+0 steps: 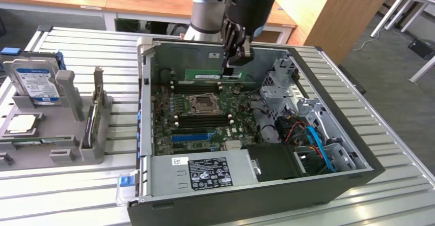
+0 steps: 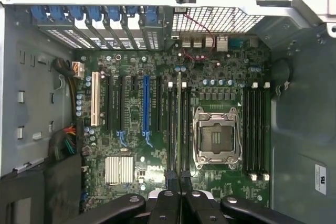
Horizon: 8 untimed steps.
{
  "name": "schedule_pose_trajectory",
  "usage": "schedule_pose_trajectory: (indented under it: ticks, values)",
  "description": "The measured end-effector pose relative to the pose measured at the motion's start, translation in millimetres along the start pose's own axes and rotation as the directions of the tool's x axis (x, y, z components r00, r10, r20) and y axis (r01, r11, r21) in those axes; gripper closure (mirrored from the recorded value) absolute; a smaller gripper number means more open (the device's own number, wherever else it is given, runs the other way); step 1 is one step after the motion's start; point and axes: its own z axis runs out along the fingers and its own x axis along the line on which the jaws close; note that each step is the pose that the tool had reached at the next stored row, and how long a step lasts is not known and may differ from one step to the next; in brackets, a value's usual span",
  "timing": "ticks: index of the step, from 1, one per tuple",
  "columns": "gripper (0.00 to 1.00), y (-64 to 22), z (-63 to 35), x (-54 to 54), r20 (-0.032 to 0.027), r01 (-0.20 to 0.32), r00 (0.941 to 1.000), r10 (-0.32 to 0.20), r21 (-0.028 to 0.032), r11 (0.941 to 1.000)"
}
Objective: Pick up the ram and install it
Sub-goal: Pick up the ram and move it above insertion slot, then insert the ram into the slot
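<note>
One pincer, pinching the ram at one end; pickup done, I judge. Ram juts out from the fingertips, clear above the motherboard beneath; seating not yet done. Open computer case all around.

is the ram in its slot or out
Out: the ram is clamped in the gripper, held level above the motherboard, not seated.

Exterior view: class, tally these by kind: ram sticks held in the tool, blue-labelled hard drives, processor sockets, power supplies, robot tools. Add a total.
ram held in the tool: 1
blue-labelled hard drive: 1
processor socket: 1
power supply: 1
tool: 1
Total: 5
</note>
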Motion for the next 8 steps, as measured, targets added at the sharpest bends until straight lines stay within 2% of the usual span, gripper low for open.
schedule_pose_trajectory:
  ticks: [8]
  values:
    - [0.88,0.0,0.7,0.0,0.0002,0.000,1.0000,0.000,0.0000,1.0000]
